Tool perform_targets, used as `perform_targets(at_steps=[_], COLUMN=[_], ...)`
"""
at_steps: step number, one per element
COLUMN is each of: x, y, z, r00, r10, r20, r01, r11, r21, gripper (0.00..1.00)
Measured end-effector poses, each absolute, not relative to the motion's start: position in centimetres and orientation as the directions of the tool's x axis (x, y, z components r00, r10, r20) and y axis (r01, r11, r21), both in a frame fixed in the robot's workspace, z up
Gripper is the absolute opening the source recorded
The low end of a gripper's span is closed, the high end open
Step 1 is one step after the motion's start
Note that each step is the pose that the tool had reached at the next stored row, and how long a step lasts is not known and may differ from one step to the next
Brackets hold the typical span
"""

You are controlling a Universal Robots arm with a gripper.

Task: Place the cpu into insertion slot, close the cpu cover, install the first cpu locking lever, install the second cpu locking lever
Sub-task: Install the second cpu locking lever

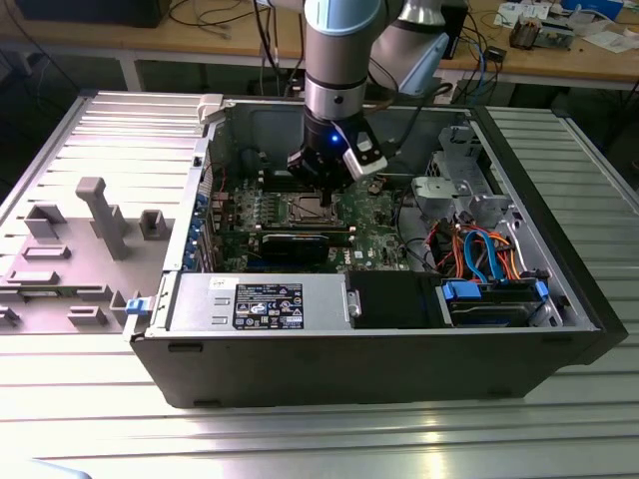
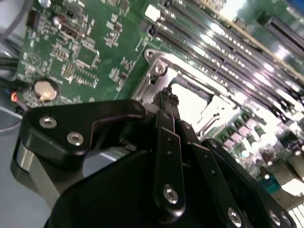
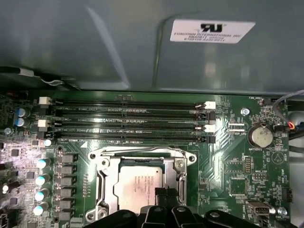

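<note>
Exterior view: open computer case (image 1: 399,339) lies on its side on a ribbed metal counter (image 1: 300,439), grey fixture blocks (image 1: 100,215) on the counter toward the exterior view's left. Arm (image 1: 339,60) comes straight down into the case, claw (image 1: 321,203) low over the green motherboard (image 1: 374,235) right at the insertion slot (image 1: 308,211). Power supply (image 1: 260,302) with label sits along the near case wall, blue and orange cables (image 1: 484,254) and drive bay toward the exterior view's right. Second wrist view: black claw (image 2: 169,99) fingers (image 2: 166,142) run side by side, tips close together with no visible gap, down at the silver socket rim; they pinch nothing there. Cpu cover (image 2: 156,71) frame shows as bright metal just past the tips, long memory slots (image 2: 223,52) beyond it, coin battery (image 2: 43,89) off on the green board. First wrist view: cpu (image 3: 140,185) with dull silver top sits flat inside the insertion slot (image 3: 102,183), cpu cover (image 3: 142,156) frame lying down around it, chip top visible through its window. Claw (image 3: 164,194) tips touch or hover at the chip's near edge, beside the cover's side rail. Four memory slots (image 3: 128,123) lie beside the socket, row of capacitors (image 3: 42,185) on one side, coin battery (image 3: 260,137) on the other, grey case wall (image 3: 118,42) with white label behind.
</note>
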State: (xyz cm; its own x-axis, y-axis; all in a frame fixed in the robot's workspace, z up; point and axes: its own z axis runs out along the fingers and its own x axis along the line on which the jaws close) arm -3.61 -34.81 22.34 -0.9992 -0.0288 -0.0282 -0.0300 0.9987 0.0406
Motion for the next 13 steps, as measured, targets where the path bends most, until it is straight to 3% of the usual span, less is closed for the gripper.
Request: perform_targets(at_steps=[13], x=[-3.62], y=[-35.6], z=[22.88], r00=[-0.999], r10=[-0.029], r20=[-0.028], r01=[-0.03], r11=[0.999], r21=[0.028], gripper=[0.11])
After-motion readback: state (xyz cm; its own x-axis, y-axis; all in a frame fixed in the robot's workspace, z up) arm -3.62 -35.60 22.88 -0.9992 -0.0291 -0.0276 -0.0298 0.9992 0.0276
